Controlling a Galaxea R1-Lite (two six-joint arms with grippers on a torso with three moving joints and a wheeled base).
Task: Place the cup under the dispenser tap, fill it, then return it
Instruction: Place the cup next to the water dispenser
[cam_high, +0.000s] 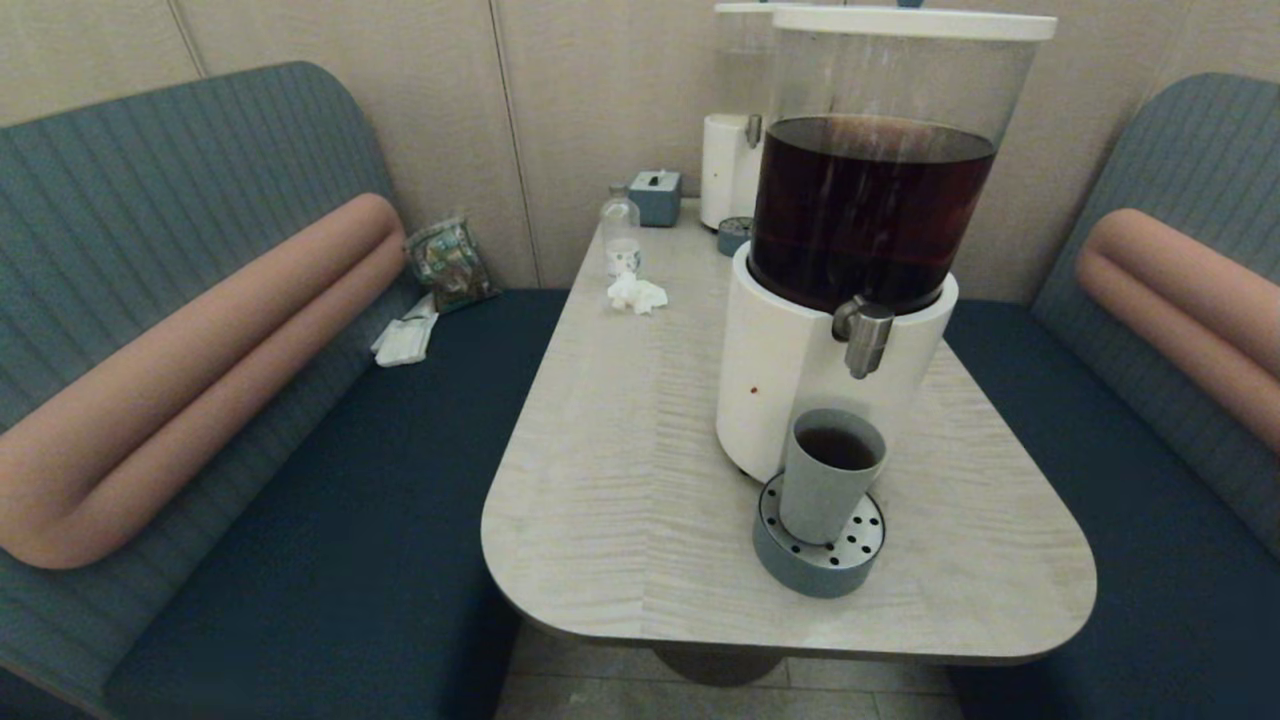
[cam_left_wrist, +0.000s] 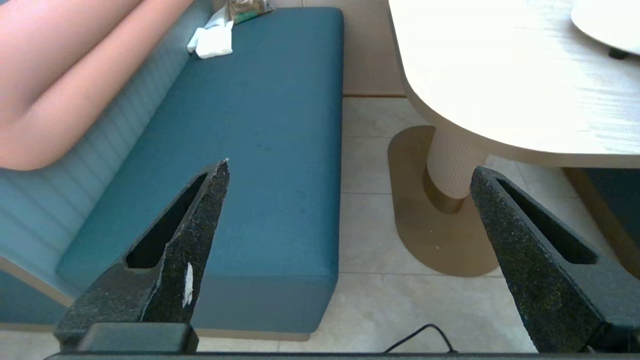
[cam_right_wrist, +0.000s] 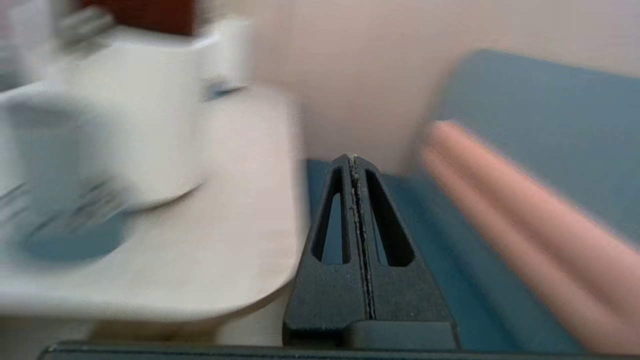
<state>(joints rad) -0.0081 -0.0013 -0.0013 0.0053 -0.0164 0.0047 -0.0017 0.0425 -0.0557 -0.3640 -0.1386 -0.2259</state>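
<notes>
The grey-blue cup stands upright on the round drip tray, right below the brushed-metal dispenser tap. Dark liquid shows inside the cup. The tap belongs to the big dispenser, whose clear tank holds dark tea. Neither arm shows in the head view. My right gripper is shut with nothing in it, low beside the table's right edge; the cup lies off to one side of it, blurred. My left gripper is open and empty, hanging over the floor and the bench.
A slimmer white dispenser, a clear plastic bottle, a crumpled tissue and a small grey box stand at the table's far end. Blue benches with pink bolsters flank the table. A pedestal holds it up.
</notes>
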